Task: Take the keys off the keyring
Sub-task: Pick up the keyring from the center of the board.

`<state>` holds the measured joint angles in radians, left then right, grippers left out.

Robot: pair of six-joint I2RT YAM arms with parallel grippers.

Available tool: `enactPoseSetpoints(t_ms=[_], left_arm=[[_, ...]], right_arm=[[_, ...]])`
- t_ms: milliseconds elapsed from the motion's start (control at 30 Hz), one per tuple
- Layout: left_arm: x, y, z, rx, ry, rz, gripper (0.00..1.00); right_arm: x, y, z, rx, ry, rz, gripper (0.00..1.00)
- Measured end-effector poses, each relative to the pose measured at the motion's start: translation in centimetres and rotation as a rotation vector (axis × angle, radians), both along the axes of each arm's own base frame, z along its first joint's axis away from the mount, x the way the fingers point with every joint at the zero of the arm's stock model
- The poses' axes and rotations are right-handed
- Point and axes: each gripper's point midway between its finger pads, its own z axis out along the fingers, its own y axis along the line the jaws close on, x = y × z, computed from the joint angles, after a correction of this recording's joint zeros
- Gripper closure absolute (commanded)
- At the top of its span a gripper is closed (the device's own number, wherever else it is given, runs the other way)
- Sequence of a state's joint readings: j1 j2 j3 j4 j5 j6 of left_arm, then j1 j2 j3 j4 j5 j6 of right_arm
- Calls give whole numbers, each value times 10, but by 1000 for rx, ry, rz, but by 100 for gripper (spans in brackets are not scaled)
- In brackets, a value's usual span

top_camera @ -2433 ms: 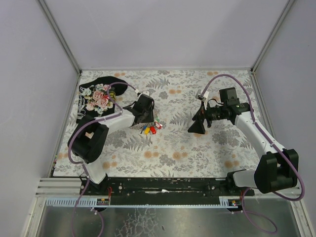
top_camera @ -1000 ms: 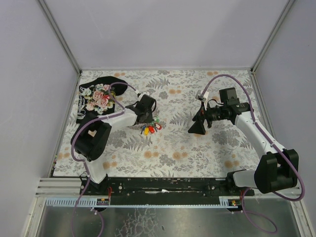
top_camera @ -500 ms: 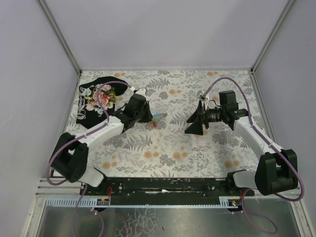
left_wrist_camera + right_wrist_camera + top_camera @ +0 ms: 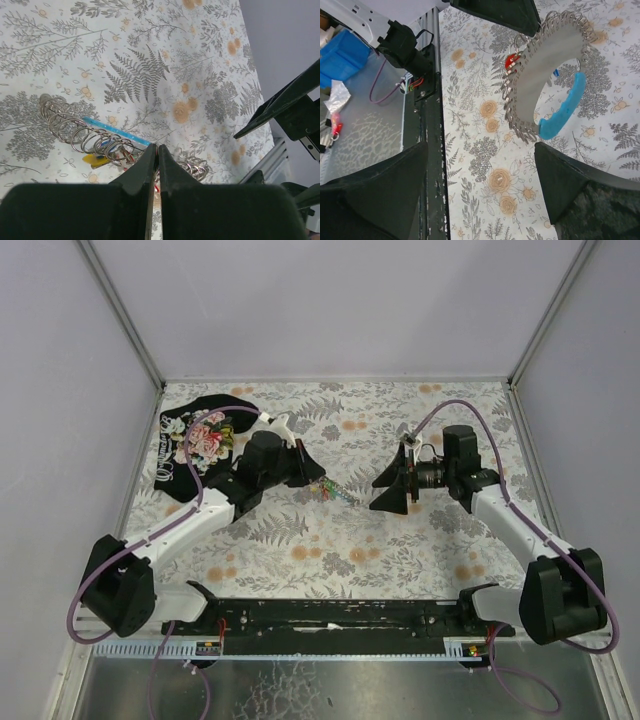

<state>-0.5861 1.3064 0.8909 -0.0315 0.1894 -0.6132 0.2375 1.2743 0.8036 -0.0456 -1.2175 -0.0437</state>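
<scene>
Judging by its build, the keyring (image 4: 536,65) is expected to be light and springy: a thin wire coil, likely to flex and slide under the pads, joined to a stiffer grey and blue fob (image 4: 563,109). The keys (image 4: 97,159) are small and loose, so swinging and slipping are to be expected when they are pulled. A firmer hold is probably offered by a plastic key head or by the fob than by the bare wire.

The keyring is pinched by the left gripper (image 4: 156,150), whose jaws are pressed together on it. It appears to be lifted well above the table (image 4: 400,560), between the two arms. A yellow head and a red one are seen bunched near the pinch.

The left arm (image 4: 200,520) is stretched forward and rightward, its fingers pointed at the other arm. The right gripper (image 4: 386,487) is held near the keyring, jaws spread wide with nothing between them. The right arm (image 4: 510,510) is bent inward, its wrist turned toward the keys.
</scene>
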Motion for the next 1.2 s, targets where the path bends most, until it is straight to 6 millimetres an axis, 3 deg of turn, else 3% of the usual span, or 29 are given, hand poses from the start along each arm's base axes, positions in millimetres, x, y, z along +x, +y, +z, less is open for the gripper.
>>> enactPoseSetpoints(t_ms=[167,333,567,800,1000,1200], left_arm=[[-4,-8,-4,-33,49,-3,100],[-10,-18,-4,-69,89,-12,100],[-16,-26,0,-113,117,-11,100],[-25,-31,-2,-166,157,1,100],[-30,-34,-5,-199,194,12,100],[-31,-37,0,-238,208,25,100]], right_arm=[[-4,3,1,-38,-111,17,1],[-9,16,-17,-141,-233,48,1],[3,18,-33,-257,-350,16,1],[2,32,-42,-333,-428,20,9],[17,27,-52,-414,-456,-44,18],[16,31,-56,-440,-472,-41,23]])
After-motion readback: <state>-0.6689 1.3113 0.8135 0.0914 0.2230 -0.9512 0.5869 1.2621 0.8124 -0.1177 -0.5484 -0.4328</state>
